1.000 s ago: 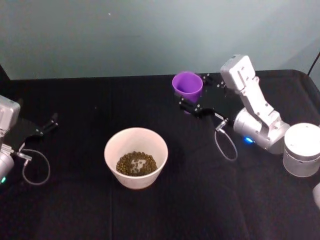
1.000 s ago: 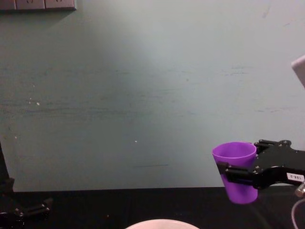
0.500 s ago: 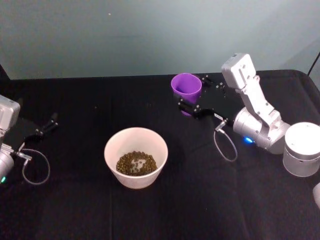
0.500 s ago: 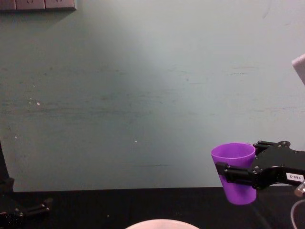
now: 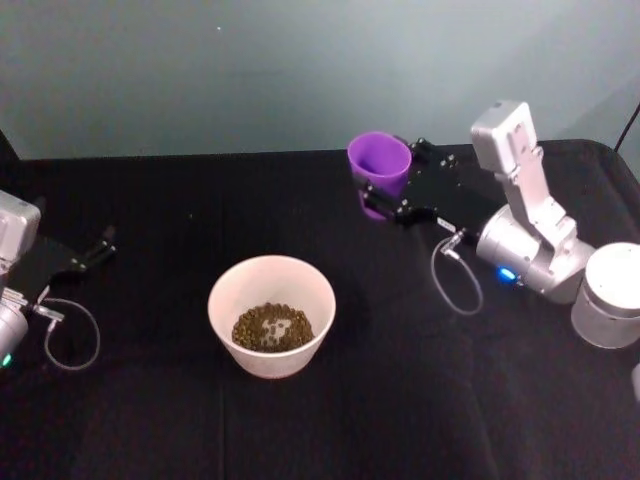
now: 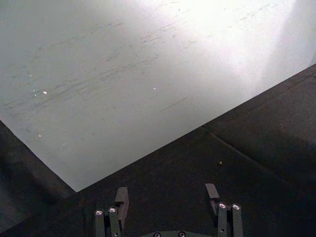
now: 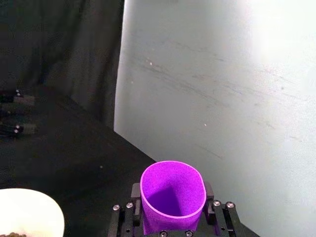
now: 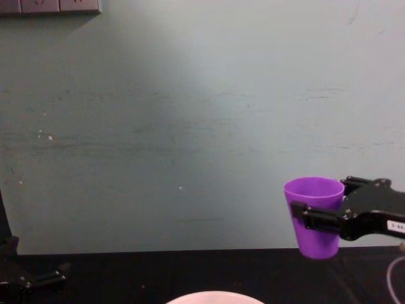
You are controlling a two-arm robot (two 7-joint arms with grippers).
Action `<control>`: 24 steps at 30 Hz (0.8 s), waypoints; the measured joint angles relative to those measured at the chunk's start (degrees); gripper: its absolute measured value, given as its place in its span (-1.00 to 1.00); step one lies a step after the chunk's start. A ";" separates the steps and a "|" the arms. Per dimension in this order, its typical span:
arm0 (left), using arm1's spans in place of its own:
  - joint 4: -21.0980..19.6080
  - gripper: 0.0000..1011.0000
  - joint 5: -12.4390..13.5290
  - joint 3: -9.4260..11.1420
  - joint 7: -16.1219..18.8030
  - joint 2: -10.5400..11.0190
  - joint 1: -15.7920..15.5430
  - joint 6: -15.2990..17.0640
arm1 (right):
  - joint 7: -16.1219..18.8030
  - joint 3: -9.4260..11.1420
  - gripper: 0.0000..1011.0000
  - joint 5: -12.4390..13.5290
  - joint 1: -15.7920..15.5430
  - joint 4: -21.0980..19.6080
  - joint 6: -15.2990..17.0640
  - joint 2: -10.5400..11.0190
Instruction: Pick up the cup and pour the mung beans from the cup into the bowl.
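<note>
My right gripper (image 5: 385, 190) is shut on the purple cup (image 5: 379, 162), which it holds upright above the far right part of the table; the cup (image 8: 313, 215) hangs clear of the black cloth. From the right wrist, the cup (image 7: 173, 195) looks empty inside, gripped between the right gripper (image 7: 173, 212) fingers. The pale bowl (image 5: 230, 285) stands nearer and to the left, with mung beans (image 5: 272, 327) in its bottom. Its rim (image 8: 215, 296) and edge (image 7: 44, 207) also show. My left gripper (image 5: 95, 248) rests open at the table's left edge, its fingers (image 6: 121, 197) apart.
A black cloth (image 5: 400, 380) covers the table, with a pale green wall (image 5: 250, 70) behind it. A white cylindrical arm base (image 5: 610, 295) stands at the right edge. Cables (image 5: 455, 280) loop beside each arm.
The right gripper has lifted the cup a little. The left arm has stayed still.
</note>
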 joint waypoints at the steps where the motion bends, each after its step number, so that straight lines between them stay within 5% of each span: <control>1: 0.00 1.00 0.00 0.00 0.00 0.00 0.00 0.00 | 0.21 -0.14 0.43 0.23 0.11 0.62 -0.77 -0.17; 9: 0.00 1.00 0.00 0.01 0.00 0.00 0.00 0.00 | 1.44 -1.68 0.43 1.33 0.70 5.79 -5.83 -1.64; 24: 0.00 1.00 0.00 0.00 0.00 0.00 0.00 0.00 | 2.81 -1.31 0.43 5.50 -0.51 11.88 -7.62 -3.12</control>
